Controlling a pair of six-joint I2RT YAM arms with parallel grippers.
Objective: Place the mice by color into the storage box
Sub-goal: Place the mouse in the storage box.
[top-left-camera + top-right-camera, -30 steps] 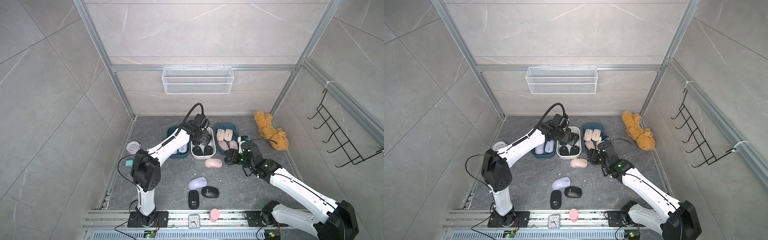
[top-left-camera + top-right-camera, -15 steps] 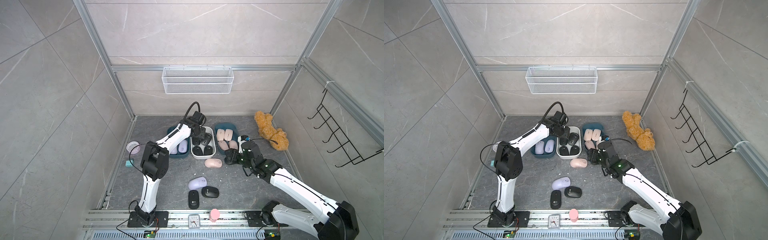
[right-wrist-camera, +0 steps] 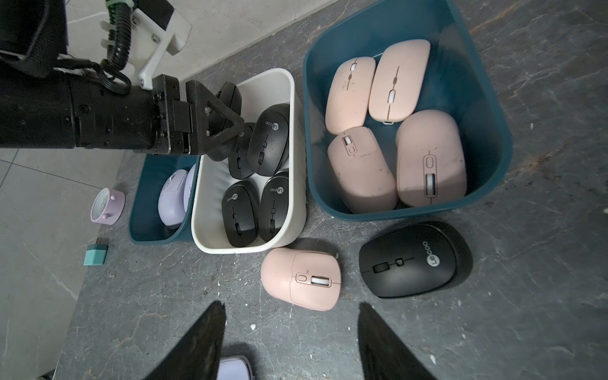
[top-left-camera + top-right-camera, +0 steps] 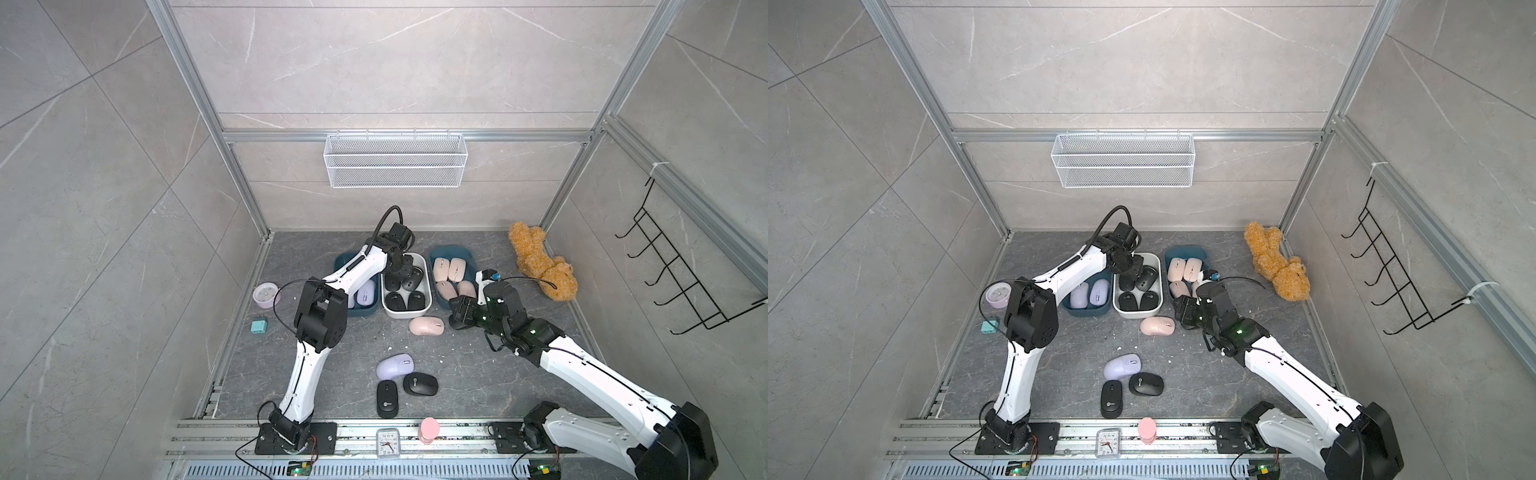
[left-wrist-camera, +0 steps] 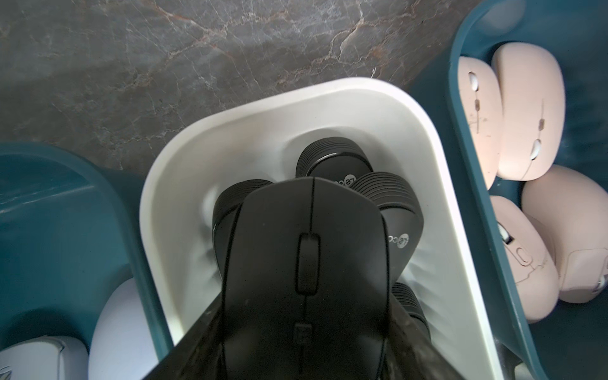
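My left gripper (image 4: 401,266) (image 5: 304,329) is shut on a black mouse (image 5: 306,263), hanging over the far end of the white storage box (image 4: 405,314) (image 5: 427,138), where several black mice (image 3: 240,214) lie. A blue box (image 3: 487,98) to the right holds several pink mice (image 3: 427,158). The blue box (image 4: 358,312) on the left holds lilac mice (image 4: 365,293). My right gripper (image 4: 461,311) (image 3: 290,307) stands open and empty above the floor, just short of a loose pink mouse (image 3: 301,279) and a black one (image 3: 414,260).
A lilac mouse (image 4: 395,365) and two black mice (image 4: 420,383) (image 4: 387,399) lie near the front. A round pink clock (image 4: 266,294) and a teal block (image 4: 258,326) sit at the left, a teddy bear (image 4: 540,266) at the back right.
The left arm's elbow has swung right, toward the boxes, while its gripper stayed over the white box with the black mouse. The right arm has not moved.
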